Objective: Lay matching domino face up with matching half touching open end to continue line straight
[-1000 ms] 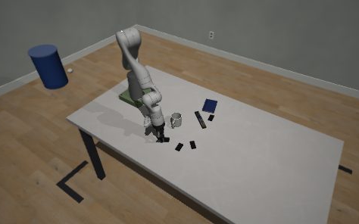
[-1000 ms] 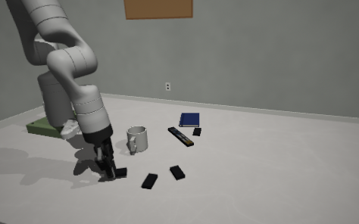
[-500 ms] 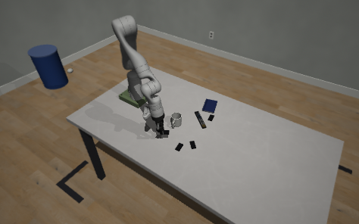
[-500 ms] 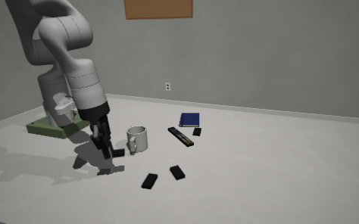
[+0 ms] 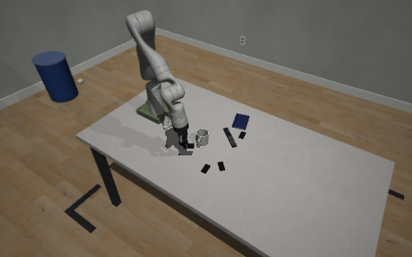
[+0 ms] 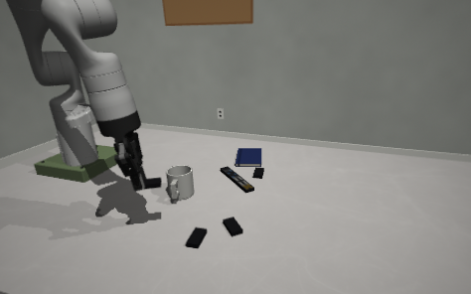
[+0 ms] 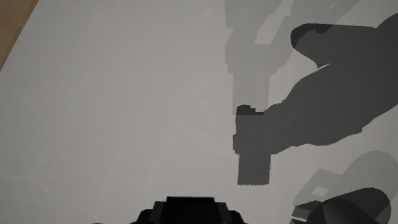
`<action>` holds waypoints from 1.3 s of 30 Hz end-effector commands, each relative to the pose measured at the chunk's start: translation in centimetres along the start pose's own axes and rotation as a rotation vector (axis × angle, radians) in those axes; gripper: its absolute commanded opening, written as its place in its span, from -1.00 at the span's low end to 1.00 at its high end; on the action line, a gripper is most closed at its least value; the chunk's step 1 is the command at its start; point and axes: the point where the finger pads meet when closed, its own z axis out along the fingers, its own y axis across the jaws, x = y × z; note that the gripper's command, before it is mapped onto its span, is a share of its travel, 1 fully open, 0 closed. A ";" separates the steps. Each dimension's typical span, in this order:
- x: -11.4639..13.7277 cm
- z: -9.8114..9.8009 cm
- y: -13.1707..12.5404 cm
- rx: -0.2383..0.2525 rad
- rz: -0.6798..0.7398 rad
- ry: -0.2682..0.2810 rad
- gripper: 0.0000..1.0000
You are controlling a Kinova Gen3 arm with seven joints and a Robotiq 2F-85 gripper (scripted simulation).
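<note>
My gripper (image 5: 185, 145) (image 6: 140, 184) is shut on a black domino (image 5: 190, 146) (image 6: 153, 183) (image 7: 190, 208), held above the table left of the mug. The domino sticks out sideways from the fingertips; its pips cannot be seen. The line of dominoes (image 5: 229, 137) (image 6: 237, 179) lies flat, face up, with coloured marks too small to read. One black domino (image 5: 242, 135) (image 6: 258, 173) lies right of the line. Two more, a left one (image 5: 205, 168) (image 6: 196, 237) and a right one (image 5: 221, 166) (image 6: 233, 226), lie nearer the front, showing plain black tops.
A grey mug (image 5: 202, 137) (image 6: 180, 182) stands between the gripper and the line. A blue book (image 5: 241, 121) (image 6: 249, 157) lies behind the line and the lone domino. The arm's green base plate (image 5: 149, 114) (image 6: 64, 171) is at the back left. The arm's shadow falls across the table (image 7: 75, 110).
</note>
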 end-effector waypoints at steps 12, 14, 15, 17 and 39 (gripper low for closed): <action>0.0 -0.2 -0.1 0.002 0.000 -0.001 -0.39; 0.0 -0.2 -0.1 0.001 0.002 -0.001 -0.39; 0.0 -0.2 -0.1 0.000 0.003 -0.001 -0.39; 0.0 -0.2 -0.1 -0.004 0.008 -0.001 -0.39; -0.1 -0.3 0.1 -0.202 0.278 0.003 -0.39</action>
